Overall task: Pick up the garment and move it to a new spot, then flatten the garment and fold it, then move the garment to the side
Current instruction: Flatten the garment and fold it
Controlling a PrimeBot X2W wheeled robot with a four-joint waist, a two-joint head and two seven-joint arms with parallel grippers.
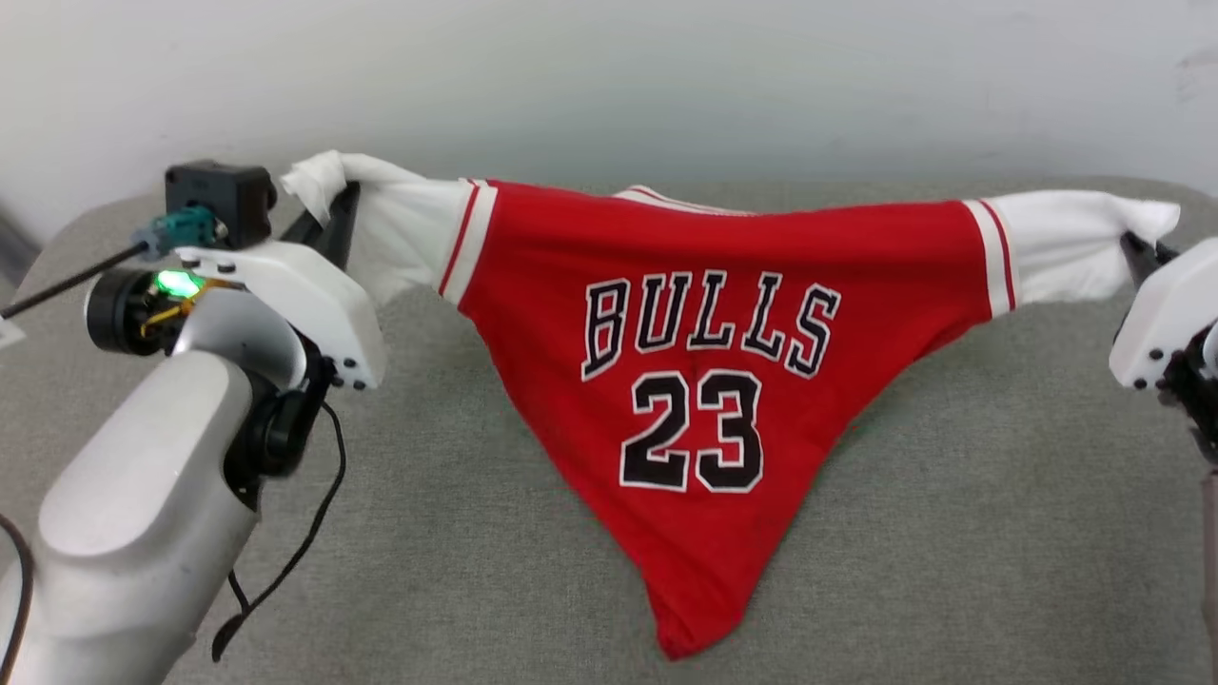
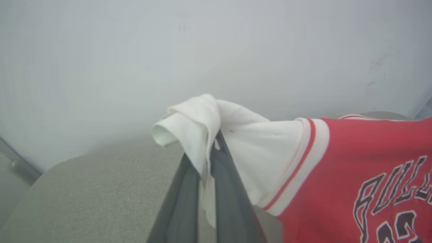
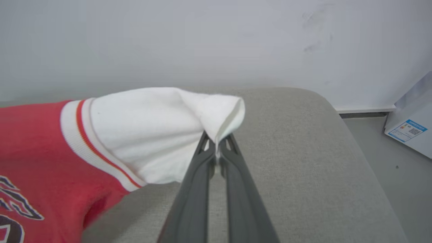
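Garment (image 1: 704, 381), stretched wide, clamped by both jaws

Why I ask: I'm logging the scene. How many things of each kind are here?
Garments: 1, the garment, held by both sleeves
Grippers: 2, the left gripper and the right gripper
Padded surfaces: 1, the grey padded surface
Boxes: 1, the white box
Total: 5

The table (image 1: 952, 533) is padded, covered in grey woven fabric, corners rounded. The red Bulls jersey (image 1: 704, 314) hangs low over it; whether its tip touches is unclear.
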